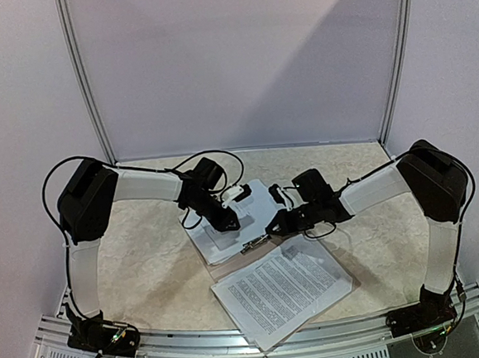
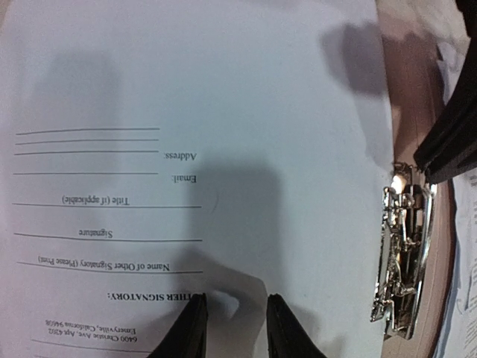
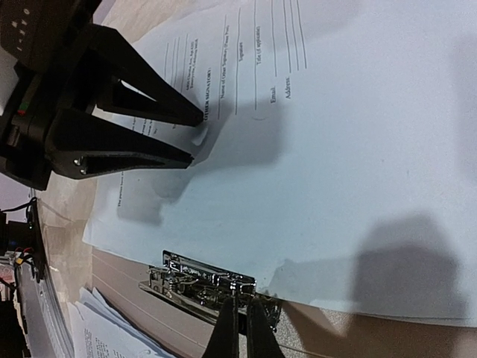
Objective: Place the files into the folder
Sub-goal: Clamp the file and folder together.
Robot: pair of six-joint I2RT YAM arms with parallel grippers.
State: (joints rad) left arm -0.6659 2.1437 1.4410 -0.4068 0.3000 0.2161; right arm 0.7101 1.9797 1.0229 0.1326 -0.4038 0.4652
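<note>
two arms meet over the middle of the table (image 1: 146, 261), where the folder (image 2: 408, 89) lies open and flat with its tan cover showing along one side. a white signature sheet (image 2: 223, 97), printed with blank lines for name, title, email and address, lies face up on the folder and covers one half of it. the left gripper (image 1: 229, 221) points down onto this sheet; its fingers (image 2: 186, 332) stand a narrow way apart, both tips resting on the paper near the printed block, with a small pucker of paper between them, and nothing is clamped in the gap. the right gripper (image 1: 270, 229) comes in from the other side, its fingers pressed together with no gap, tips at the shiny metal spring clip (image 3: 201, 277) that sits on the folder just beside the sheet's edge; whether they pinch part of the clip or only touch it i cannot tell. the two grippers are near each other but apart. a stack of printed sheets (image 1: 281, 290), dense with black text and slightly fanned, lies nearer the arm bases, just beside the clip, turned at an angle to the table edge.
</note>
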